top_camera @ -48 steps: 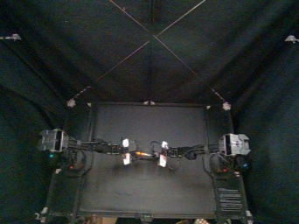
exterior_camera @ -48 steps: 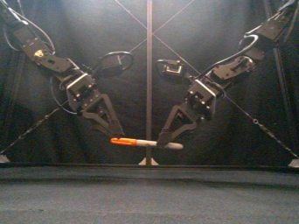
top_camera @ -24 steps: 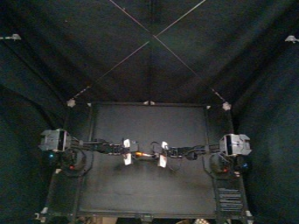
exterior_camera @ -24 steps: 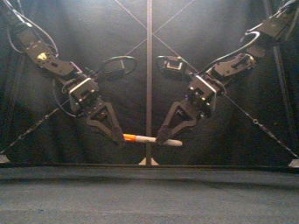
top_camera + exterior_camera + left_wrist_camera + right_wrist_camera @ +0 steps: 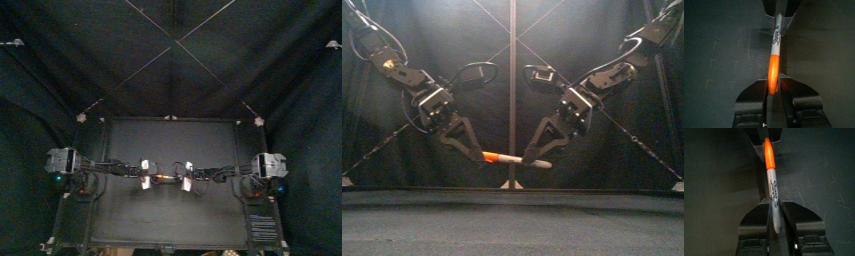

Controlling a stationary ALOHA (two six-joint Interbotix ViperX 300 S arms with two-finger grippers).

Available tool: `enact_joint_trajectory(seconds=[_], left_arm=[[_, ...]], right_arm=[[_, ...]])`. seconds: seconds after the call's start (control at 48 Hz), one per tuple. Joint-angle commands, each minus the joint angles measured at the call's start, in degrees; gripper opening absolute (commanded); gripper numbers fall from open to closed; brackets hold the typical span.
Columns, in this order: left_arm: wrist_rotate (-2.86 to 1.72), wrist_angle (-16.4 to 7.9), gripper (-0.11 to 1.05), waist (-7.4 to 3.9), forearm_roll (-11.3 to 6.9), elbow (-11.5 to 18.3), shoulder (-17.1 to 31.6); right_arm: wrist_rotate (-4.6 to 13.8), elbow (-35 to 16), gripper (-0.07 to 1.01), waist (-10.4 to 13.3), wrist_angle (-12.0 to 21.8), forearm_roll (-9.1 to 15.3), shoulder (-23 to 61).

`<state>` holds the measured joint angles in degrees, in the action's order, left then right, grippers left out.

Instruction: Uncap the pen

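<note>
At centre frame in the front view, the left gripper (image 5: 477,150) pinches the orange cap (image 5: 498,158) and the right gripper (image 5: 545,152) pinches the barrel of the pen (image 5: 527,161). The pen now sits slightly higher above the table (image 5: 513,218) than a second ago. The cap is still on, so the pull apart is likely next.

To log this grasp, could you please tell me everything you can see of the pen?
The pen is a slim marker with an orange cap and a grey barrel bearing dark print. The cap is on, no gap showing. It hangs above the table, nearly level, barrel end slightly lower. The left gripper is shut on the cap, the right gripper on the barrel.
</note>
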<state>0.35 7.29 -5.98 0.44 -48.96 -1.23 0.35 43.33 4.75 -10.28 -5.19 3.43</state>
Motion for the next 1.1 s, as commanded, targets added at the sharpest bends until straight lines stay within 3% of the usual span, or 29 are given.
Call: enact_joint_trajectory(seconds=[0.021,0.479,0.708,1.104], left_arm=[[0.00,-0.09,0.55,-1.14,0.00,-0.44,-1.41],[0.00,2.37,0.55,-2.11,0.53,-4.83,-5.80],[-0.09,2.29,0.55,-2.99,2.46,-6.59,-8.00],[-0.09,2.37,0.55,-3.43,2.55,-8.26,-10.63]], right_arm=[[0.18,0.88,0.51,0.18,0.09,-0.26,-2.55],[0.18,9.49,0.51,2.02,-3.08,-2.20,-10.11],[0.18,13.45,0.51,2.29,-6.86,-2.46,-12.74],[0.18,13.80,0.51,2.37,-7.73,-2.64,-13.01]])
